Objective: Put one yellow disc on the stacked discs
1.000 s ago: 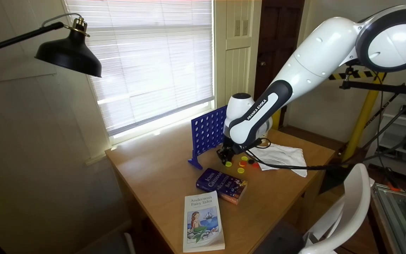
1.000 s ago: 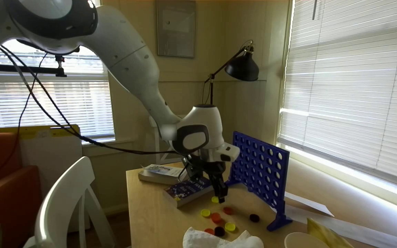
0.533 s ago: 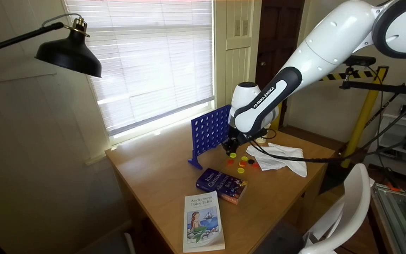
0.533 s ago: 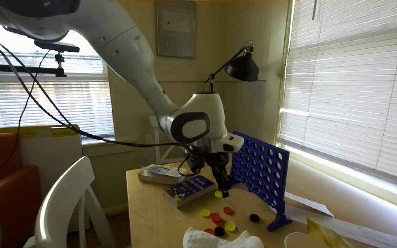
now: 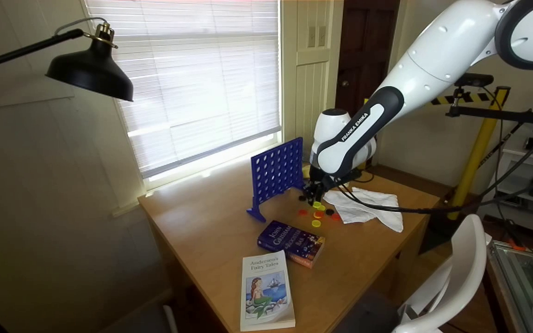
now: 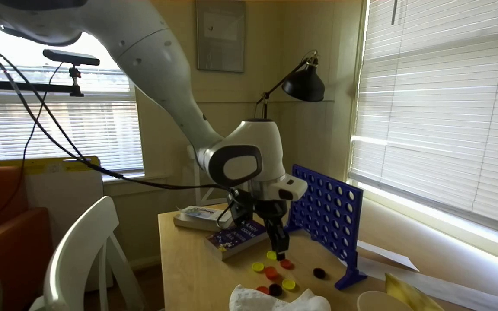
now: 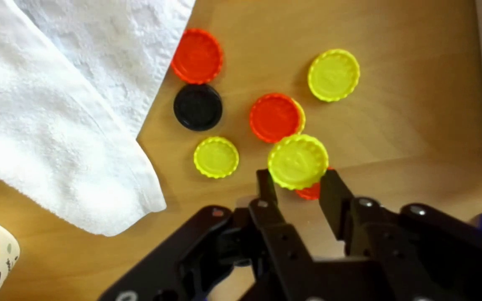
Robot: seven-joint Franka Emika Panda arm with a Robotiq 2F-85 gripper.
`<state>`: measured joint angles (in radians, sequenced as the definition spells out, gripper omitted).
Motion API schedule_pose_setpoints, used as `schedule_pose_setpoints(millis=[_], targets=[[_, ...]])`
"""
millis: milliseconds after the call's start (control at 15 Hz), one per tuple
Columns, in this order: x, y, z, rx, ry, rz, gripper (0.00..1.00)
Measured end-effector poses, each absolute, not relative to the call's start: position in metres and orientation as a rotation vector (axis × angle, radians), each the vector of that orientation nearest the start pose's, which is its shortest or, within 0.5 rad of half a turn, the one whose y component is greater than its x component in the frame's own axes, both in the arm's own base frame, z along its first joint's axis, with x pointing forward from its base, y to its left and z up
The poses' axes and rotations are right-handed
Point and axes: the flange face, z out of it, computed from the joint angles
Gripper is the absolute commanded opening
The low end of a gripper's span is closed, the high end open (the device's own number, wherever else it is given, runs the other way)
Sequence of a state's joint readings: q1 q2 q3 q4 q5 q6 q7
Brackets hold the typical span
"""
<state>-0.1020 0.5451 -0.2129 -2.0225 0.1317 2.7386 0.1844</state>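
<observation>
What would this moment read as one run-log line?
Tool: holding yellow disc off the table | stacked discs: red atop yellow | placement: not yet done

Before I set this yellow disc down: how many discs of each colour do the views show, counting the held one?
Yellow discs: 4, counting the held disc and one peeking out under the top of the stack
Red discs: 3, including the stack's top
Black discs: 2, the second disc only in the exterior views
Total: 9 showing
</observation>
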Motion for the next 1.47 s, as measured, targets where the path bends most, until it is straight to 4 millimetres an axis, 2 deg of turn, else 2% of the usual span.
schedule_pose_setpoints(millis=[67, 333, 400, 600, 1000, 1467], targets=[[0.585, -0.193, 0.197, -3.053, 0.903, -0.296, 0.33], [0.579, -0.192, 0.192, -3.047, 0.906, -0.302, 0.33], [0.578, -0.192, 0.192, -3.047, 0.905, -0.302, 0.08], [0.578, -0.191, 0.192, -3.047, 0.904, -0.3, 0.08], [0.575, -0.191, 0.177, -3.053, 0.907, -0.269, 0.08], [0.575, -0.193, 0.176, -3.048, 0.91, -0.287, 0.08]])
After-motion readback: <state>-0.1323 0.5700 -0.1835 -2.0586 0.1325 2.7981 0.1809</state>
